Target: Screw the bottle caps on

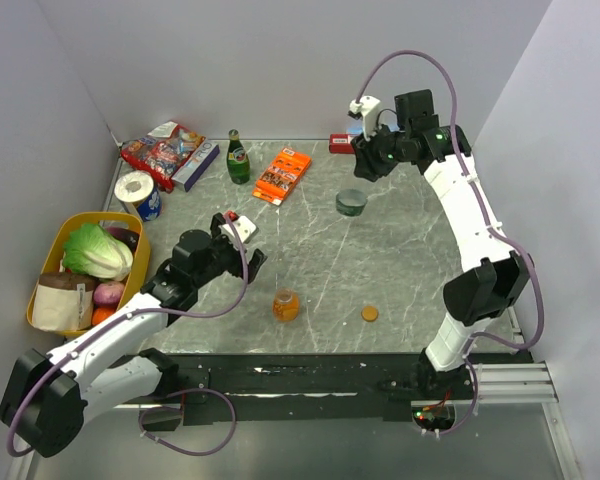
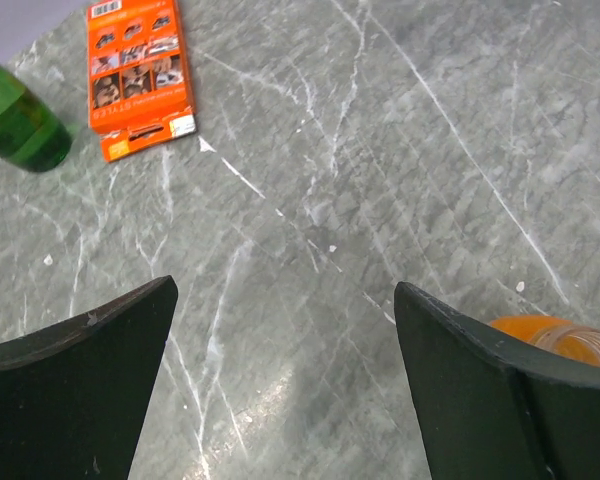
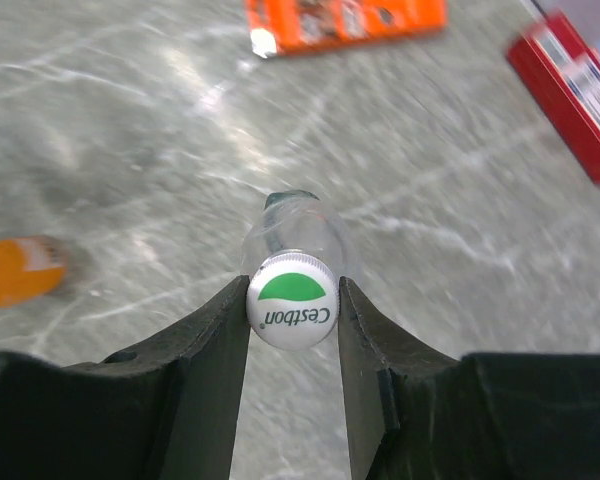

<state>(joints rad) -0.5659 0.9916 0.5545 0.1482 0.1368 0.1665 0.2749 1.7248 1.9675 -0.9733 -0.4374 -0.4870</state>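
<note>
My right gripper (image 3: 291, 283) is shut on the whitish cap with a green mark (image 3: 292, 305). It holds the cap in the air with the stubby clear and dark green bottle (image 3: 292, 228) hanging from it. In the top view the right gripper (image 1: 364, 163) hangs just behind that bottle. The squat orange bottle (image 1: 286, 305) stands uncapped near the front middle, and the orange-brown cap (image 1: 369, 313) lies to its right. My left gripper (image 1: 252, 258) is open and empty, up and left of the orange bottle (image 2: 555, 335).
A tall green glass bottle (image 1: 238, 158), an orange box (image 1: 282, 174) and a red box (image 1: 340, 143) stand at the back. A yellow basket (image 1: 52, 250) of vegetables, a snack bag (image 1: 162, 145) and a tape roll (image 1: 135, 188) sit at the left.
</note>
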